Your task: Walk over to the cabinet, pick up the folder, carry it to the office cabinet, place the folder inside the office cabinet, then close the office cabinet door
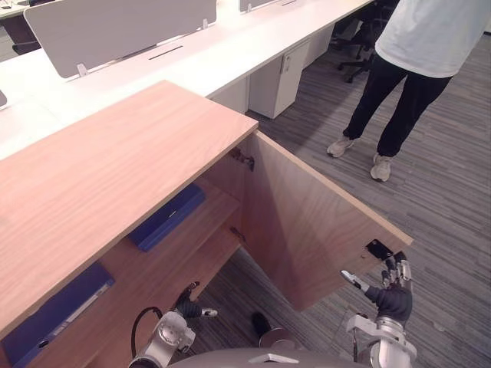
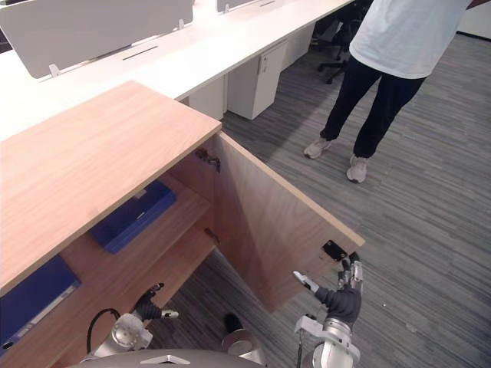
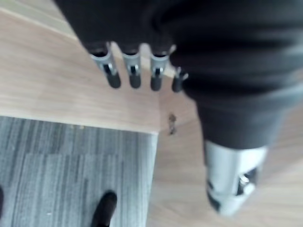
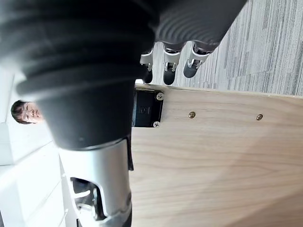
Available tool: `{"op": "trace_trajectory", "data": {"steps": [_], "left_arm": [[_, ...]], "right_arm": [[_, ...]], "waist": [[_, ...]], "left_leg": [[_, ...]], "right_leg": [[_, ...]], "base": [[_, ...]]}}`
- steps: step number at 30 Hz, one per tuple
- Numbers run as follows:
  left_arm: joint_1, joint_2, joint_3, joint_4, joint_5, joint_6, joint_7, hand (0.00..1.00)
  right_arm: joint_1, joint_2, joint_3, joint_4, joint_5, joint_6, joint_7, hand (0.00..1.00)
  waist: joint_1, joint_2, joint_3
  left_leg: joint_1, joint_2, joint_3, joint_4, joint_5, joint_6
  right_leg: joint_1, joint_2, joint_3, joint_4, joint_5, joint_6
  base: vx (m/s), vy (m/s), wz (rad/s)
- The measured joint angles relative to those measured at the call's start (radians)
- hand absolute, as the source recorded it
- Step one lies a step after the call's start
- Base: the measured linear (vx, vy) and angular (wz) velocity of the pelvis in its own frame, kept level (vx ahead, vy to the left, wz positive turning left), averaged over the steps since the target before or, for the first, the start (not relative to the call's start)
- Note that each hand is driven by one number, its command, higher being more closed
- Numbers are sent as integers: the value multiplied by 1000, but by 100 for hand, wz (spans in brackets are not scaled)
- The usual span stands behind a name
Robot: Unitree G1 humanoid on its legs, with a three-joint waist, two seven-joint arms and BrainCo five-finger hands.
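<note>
My R hand, fingers straight & apart, is sitting at the open door edge; L hand is hanging open, empty. Folder is lying on a shelf inside the office cabinet. Only closing left, I reckon.

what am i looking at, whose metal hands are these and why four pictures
A humanoid robot, seen through its own cameras. Two pictures look down from its head; the other two sit on its wrists. Before it is a light-brown wooden cabinet with its door standing open. Inside lie a flat blue folder and, further left, a second blue folder. The right hand, fingers straight, is at the door's free edge beside a small black plate. The left hand hangs low by the cabinet's bottom, also open. Neither holds anything. A person in a white shirt stands on the grey carpet.
</note>
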Motion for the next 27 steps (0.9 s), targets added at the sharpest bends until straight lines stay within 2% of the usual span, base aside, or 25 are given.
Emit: {"op": "trace_trajectory", "data": {"steps": [3, 4, 11, 13, 16, 19, 21, 22, 27], "left_arm": [[8, 4, -22, 0, 30, 0, -1, 0], [8, 4, -35, 0, 37, -1, -1, 0], [5, 14, -104, -6, 67, -17, -3, 0], [11, 20, -137, -59, 74, -19, -28, 0], [74, 19, -137, -107, 77, -47, -41, 0], [113, 19, -138, -55, 96, -60, -41, 0], [80, 15, -134, 47, 109, -58, -27, 0], [61, 15, -133, 78, 116, -53, -20, 0], [30, 18, -135, 94, 116, -42, 5, 0]], "right_arm": [[40, -4, 37, -7, -22, 0, 3, 0], [61, -6, 46, -18, -33, 0, 4, 0], [126, -9, 97, -98, -27, 0, 4, 0], [143, -11, 100, -125, -1, 0, 4, 0], [166, -10, 100, -140, 23, 0, 0, 0], [171, -9, 101, -149, 22, 0, -16, 0], [170, -8, 102, -157, -14, 0, -48, 0], [170, -8, 101, -157, -33, 1, -52, 0], [159, -6, 81, -173, -125, -10, -56, 0]], "waist": [[1, -22, 2], [5, -22, -7], [4, -28, -10], [3, -28, -11], [4, -31, -13], [6, -30, -14], [7, -25, -27], [7, -33, -31], [10, -46, -64]], "left_leg": [[14, -1, -4, -5, 0, 0], [20, -6, -5, -21, 6, 7], [34, -10, -7, -49, 26, 5], [29, -10, -21, -49, 25, 7], [24, -6, -37, -49, 29, 6], [22, -3, -40, -49, 31, 3], [18, -3, -45, -49, 34, 4], [18, -3, -45, -49, 35, 5], [28, -1, -45, -48, 35, 4]], "right_leg": [[5, 1, -1, 28, -25, -4], [4, 8, 0, 32, -35, 8], [3, 14, 1, 44, -38, 19], [3, 12, -5, 48, -43, 25], [4, 12, -23, 49, -46, 30], [4, 14, -25, 48, -47, 30], [3, 15, -25, 48, -46, 30], [3, 15, -25, 48, -46, 30], [10, 13, -22, 49, -42, 22]], "base": [[-66, -50, 1], [-36, -56, 1], [-11, -41, 0], [4, -45, 11], [14, -44, 13], [10, -49, 4], [-7, -39, 7], [-13, -36, 3], [-10, -22, -1]]}}
